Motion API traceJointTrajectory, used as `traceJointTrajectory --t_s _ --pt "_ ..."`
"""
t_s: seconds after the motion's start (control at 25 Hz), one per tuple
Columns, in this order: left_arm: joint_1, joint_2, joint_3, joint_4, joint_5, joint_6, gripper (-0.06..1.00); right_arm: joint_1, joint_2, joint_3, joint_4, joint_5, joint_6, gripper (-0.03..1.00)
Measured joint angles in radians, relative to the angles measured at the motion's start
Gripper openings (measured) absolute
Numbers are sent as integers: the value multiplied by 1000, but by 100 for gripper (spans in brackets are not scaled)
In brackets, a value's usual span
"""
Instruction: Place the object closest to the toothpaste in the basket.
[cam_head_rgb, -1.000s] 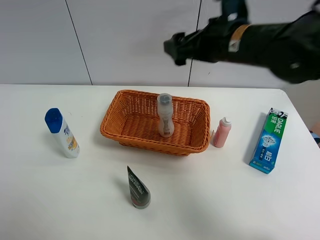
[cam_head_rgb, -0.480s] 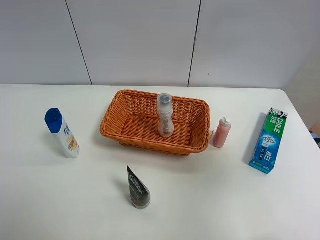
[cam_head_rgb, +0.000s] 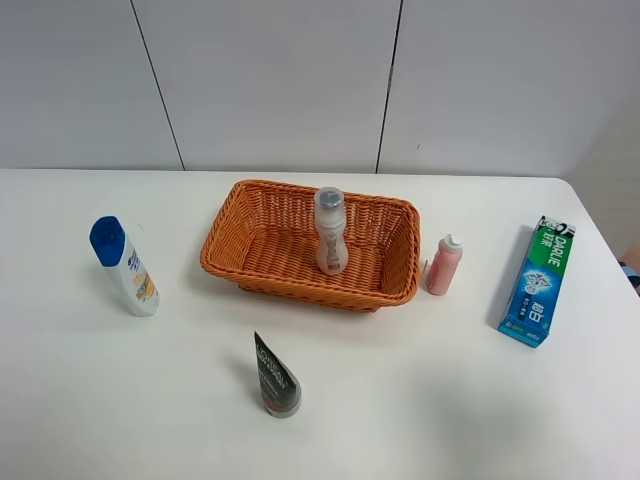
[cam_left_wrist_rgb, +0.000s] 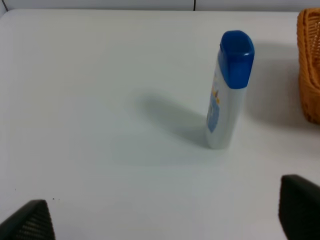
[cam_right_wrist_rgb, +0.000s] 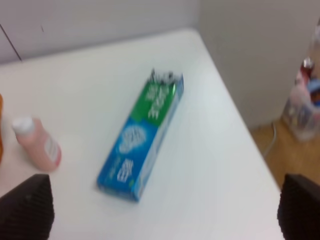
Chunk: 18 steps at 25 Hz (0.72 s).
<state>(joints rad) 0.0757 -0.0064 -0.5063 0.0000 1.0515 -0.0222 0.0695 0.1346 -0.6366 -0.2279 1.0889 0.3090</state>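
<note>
The green-and-blue toothpaste box (cam_head_rgb: 538, 281) lies flat at the table's right side; it also shows in the right wrist view (cam_right_wrist_rgb: 142, 142). A small pink bottle (cam_head_rgb: 443, 266) stands upright between the box and the orange wicker basket (cam_head_rgb: 228, 262), just outside the basket's right wall; it also shows in the right wrist view (cam_right_wrist_rgb: 36, 142). Neither arm shows in the exterior high view. My right gripper (cam_right_wrist_rgb: 162, 207) is open and empty, above and back from the toothpaste. My left gripper (cam_left_wrist_rgb: 165, 215) is open and empty, facing the blue-capped bottle.
A clear bottle (cam_head_rgb: 330, 232) stands inside the basket. A white bottle with a blue cap (cam_head_rgb: 124, 267) stands at the left, also in the left wrist view (cam_left_wrist_rgb: 227, 90). A black tube (cam_head_rgb: 275, 377) stands at the front. The table's right edge drops to the floor (cam_right_wrist_rgb: 280, 145).
One second ago the right arm reached across the top of the exterior high view. It has drawn back out of that view. The objects have not moved.
</note>
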Motion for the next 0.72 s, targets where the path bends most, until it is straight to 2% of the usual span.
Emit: traceJointTrajectory --t_s 0.08,0.2,0.36,0.72 --pt "0 0 0 0 0 0 89 -51 -13 41 46 1 -26 88" --pt "0 0 0 0 0 0 89 -107 -48 86 99 -5 -123 88" --pt "0 0 0 0 0 0 89 -115 -127 130 184 -6 -196 88" --pt "0 0 0 0 0 0 89 -115 -137 131 208 -9 -234 79"
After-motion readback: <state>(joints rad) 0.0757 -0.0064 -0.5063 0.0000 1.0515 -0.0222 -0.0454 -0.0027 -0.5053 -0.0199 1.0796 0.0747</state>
